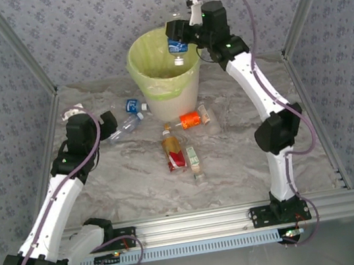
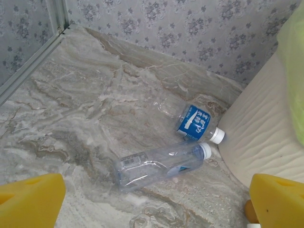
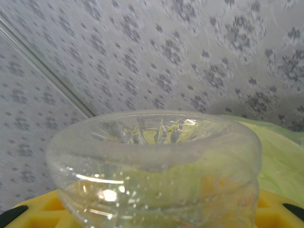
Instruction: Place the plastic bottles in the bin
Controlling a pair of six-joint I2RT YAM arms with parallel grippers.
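Mid-table lie an amber bottle (image 1: 174, 151) and a pale bottle (image 1: 195, 162), with an orange bottle (image 1: 192, 119) beyond. The left gripper (image 1: 104, 124) hangs wide open over two clear bottles (image 2: 161, 164) left of the bin (image 1: 165, 86) — above its far rim, the right gripper (image 1: 177, 38) clamps a blue-label bottle (image 1: 177, 47).

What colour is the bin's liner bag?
Pale yellow-green liner bag, clearest in the top external view.

Left pincer (image 2: 154, 203) wide, right pincer (image 1: 176, 39) clenched.

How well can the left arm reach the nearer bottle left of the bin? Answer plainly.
Probably yes: the left gripper hovers open just short of the nearer bottle, bare table between them. The blue-label bottle and the bin lie beyond, out of the way.
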